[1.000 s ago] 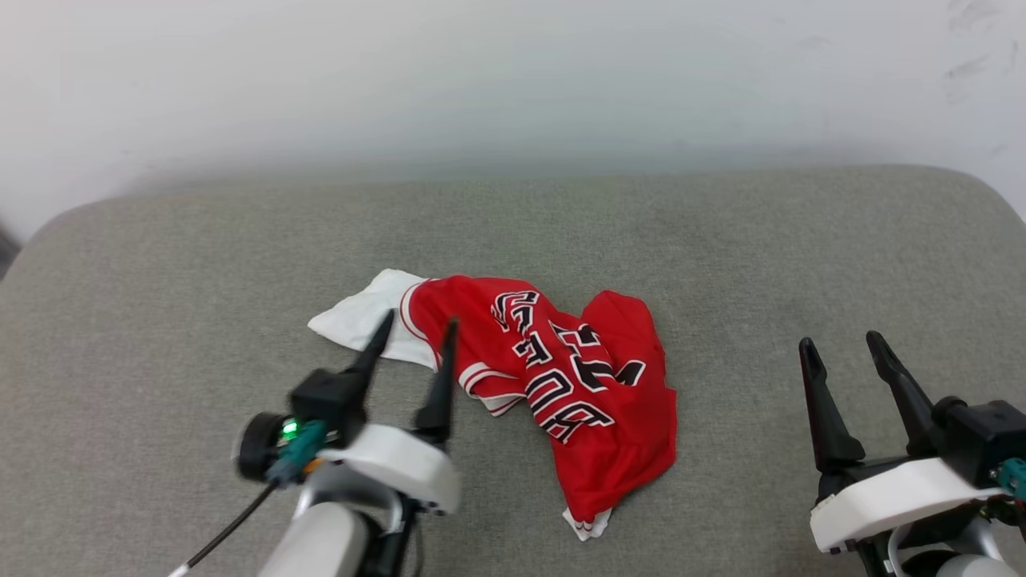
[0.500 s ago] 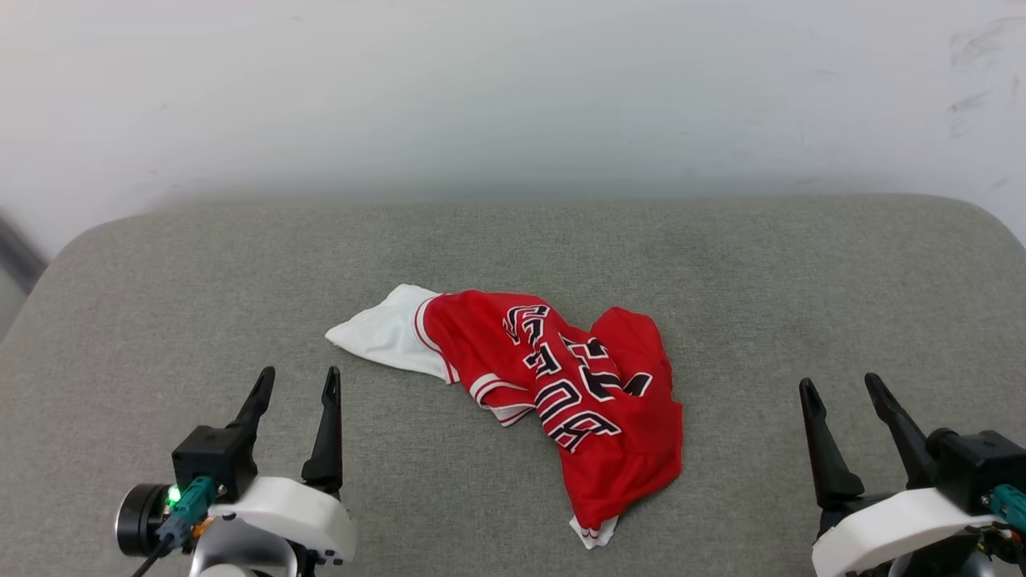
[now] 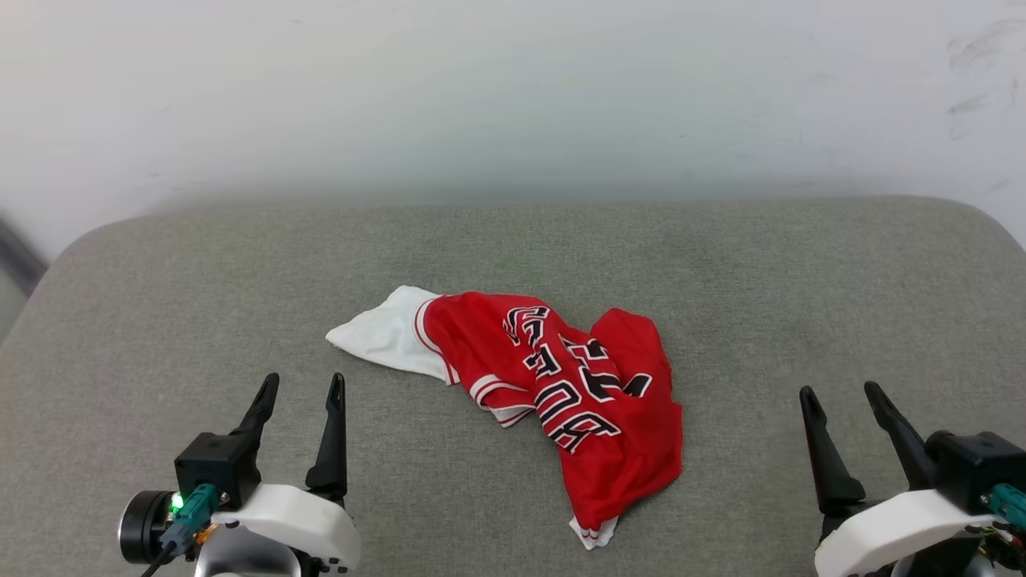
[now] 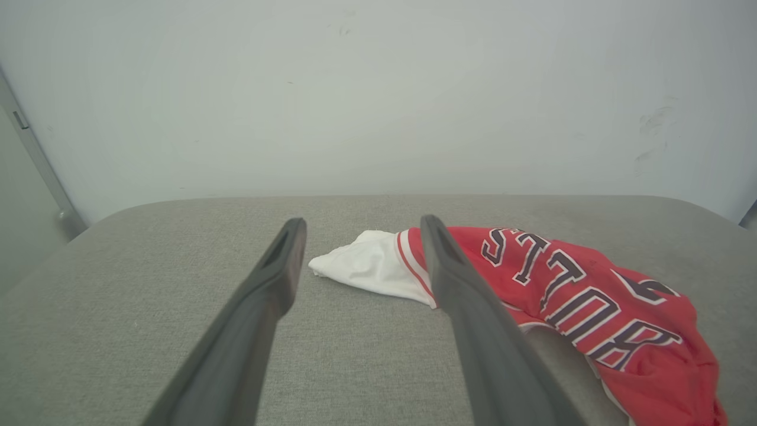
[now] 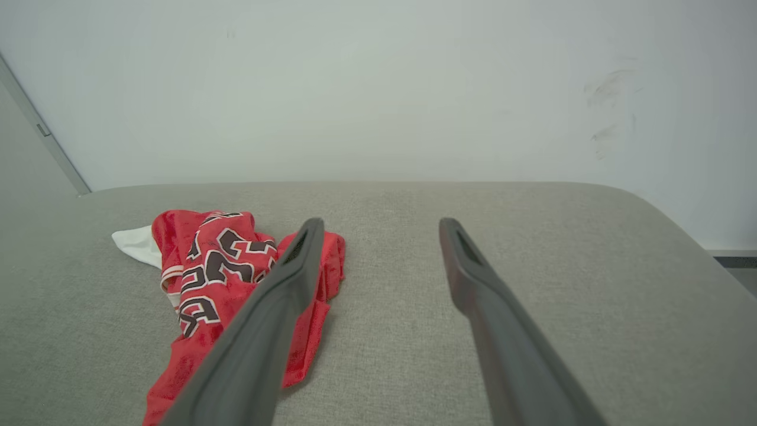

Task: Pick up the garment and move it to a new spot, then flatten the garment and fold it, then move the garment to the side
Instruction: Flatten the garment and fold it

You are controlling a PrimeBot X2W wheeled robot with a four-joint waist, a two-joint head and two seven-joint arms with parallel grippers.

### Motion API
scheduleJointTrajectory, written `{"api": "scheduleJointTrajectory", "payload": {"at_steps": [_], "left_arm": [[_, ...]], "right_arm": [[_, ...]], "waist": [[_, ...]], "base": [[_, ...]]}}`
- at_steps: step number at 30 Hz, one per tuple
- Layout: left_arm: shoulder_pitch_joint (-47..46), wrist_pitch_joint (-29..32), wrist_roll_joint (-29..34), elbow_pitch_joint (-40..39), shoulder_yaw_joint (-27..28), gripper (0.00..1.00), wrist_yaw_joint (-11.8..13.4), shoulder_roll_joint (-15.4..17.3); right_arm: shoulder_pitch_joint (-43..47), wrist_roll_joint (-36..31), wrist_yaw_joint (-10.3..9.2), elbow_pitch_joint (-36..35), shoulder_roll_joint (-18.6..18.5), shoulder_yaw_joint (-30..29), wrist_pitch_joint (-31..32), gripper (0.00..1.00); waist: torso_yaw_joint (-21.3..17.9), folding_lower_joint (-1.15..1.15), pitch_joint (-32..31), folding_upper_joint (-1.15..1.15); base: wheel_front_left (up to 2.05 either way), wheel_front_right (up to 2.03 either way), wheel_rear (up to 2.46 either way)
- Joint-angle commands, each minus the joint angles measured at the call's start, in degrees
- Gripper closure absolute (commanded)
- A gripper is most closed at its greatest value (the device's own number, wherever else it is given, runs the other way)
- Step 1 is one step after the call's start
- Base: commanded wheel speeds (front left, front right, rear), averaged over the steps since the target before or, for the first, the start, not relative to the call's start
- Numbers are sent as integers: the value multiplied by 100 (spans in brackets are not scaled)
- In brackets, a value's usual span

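The shirt [image 3: 561, 385] lay crumpled on the middle of the grey surface [image 3: 721, 280]. The left tool [image 3: 304, 381] sat low to its left and the right tool [image 3: 838, 390] well to its right, both spread and empty. The left wrist view showed the white sleeve [image 4: 366, 269] between the fingers.

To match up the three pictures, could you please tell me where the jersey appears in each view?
Head view: jersey at the centre, crumpled on the grey cushion.
Left wrist view: jersey right of centre.
Right wrist view: jersey at the lower left.
Shared landmark: the white sleeve at the jersey's left end in all three.
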Motion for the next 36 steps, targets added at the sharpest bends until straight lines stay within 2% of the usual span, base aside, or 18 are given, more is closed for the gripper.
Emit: {"api": "scheduleJointTrajectory", "payload": {"at_steps": [1,6,14,17,20,31,32,33,34,36], "left_arm": [[36,-5,-14,-31,-3,0,15,22],[-73,-34,7,-47,-72,0,-6,-10],[-310,-99,65,-78,-203,0,-64,-88],[-440,-153,71,-48,-246,0,-93,-127],[-594,-212,55,6,-278,0,-141,-164],[-827,-360,29,271,-335,0,-184,-235],[-827,-372,17,291,-337,0,-188,-240],[-826,-378,6,311,-339,0,-190,-245],[-820,-388,4,323,-347,0,-183,-255],[-801,-397,-8,336,-349,0,-162,-263]], "right_arm": [[31,13,-2,49,5,-33,111,0],[-98,100,-3,283,2,-121,888,0],[-632,267,-2,794,-25,72,3151,0],[-913,395,-2,959,-102,256,3704,0],[-1196,494,-2,1169,-182,440,3935,0],[-1874,737,-2,2480,-337,826,3880,0],[-1869,784,-2,2593,-325,867,3896,13],[-1866,831,-2,2689,-337,913,3913,82],[-1874,891,-2,2774,-338,932,3924,100],[-1948,922,-2,2802,-396,980,3835,100]], "waist": [[11,0,10,0],[94,0,76,0],[375,0,380,0],[528,0,561,0],[672,0,760,0],[962,0,1100,0],[970,0,1101,0],[975,0,1098,0],[979,0,1090,0],[977,0,1072,0]], "base": [[0,0,0],[0,0,0],[0,0,0],[0,0,0],[0,0,0],[0,0,0],[0,0,0],[0,0,0],[0,0,0],[0,0,0]]}}
